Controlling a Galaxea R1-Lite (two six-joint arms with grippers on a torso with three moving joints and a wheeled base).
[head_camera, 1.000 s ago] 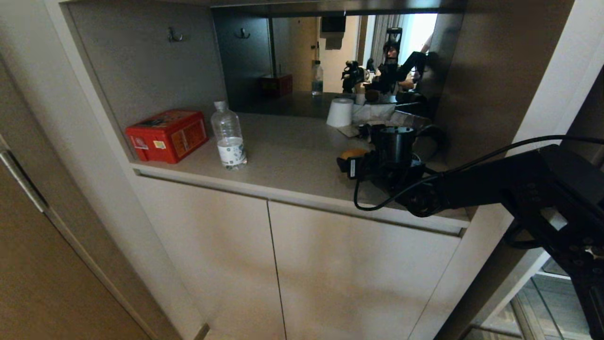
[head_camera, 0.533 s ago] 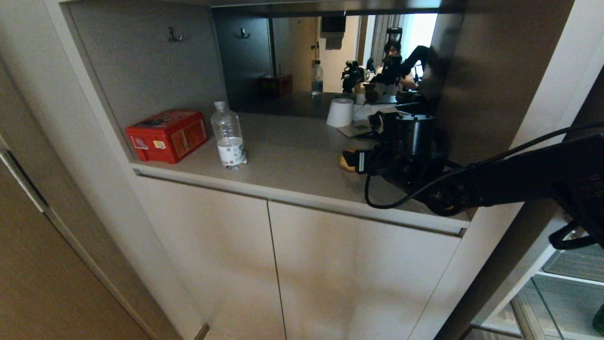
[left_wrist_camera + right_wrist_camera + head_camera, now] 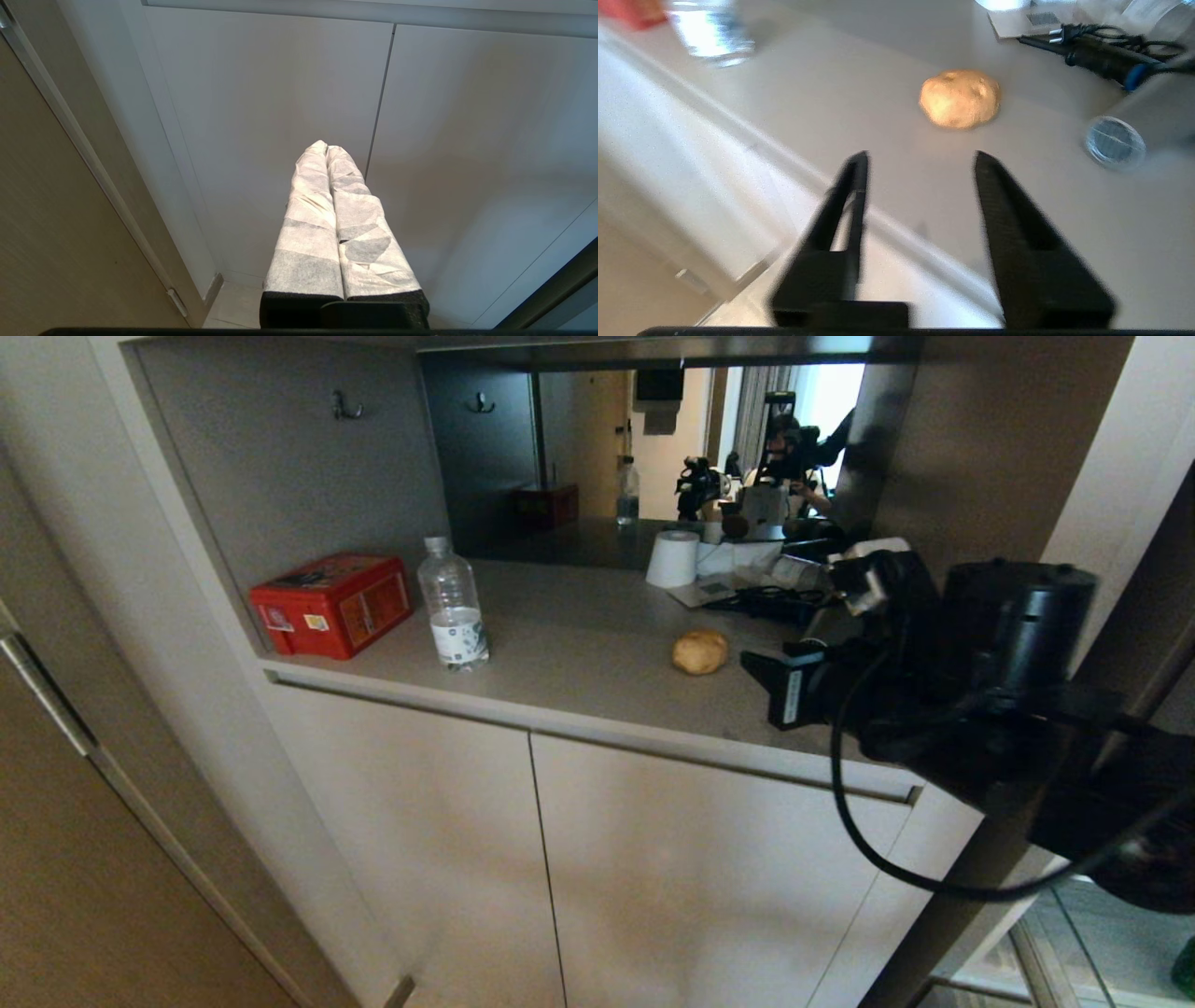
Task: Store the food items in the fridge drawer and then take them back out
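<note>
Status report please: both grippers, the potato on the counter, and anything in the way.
Right gripper open, empty, short of the potato. Left gripper shut, parked by the cabinet doors. Potato on the counter. Path clear.

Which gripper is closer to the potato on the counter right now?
Right. The right gripper is open and empty, just short of the potato near the counter edge. The left gripper is shut, low down facing the white cabinet doors below the counter.
</note>
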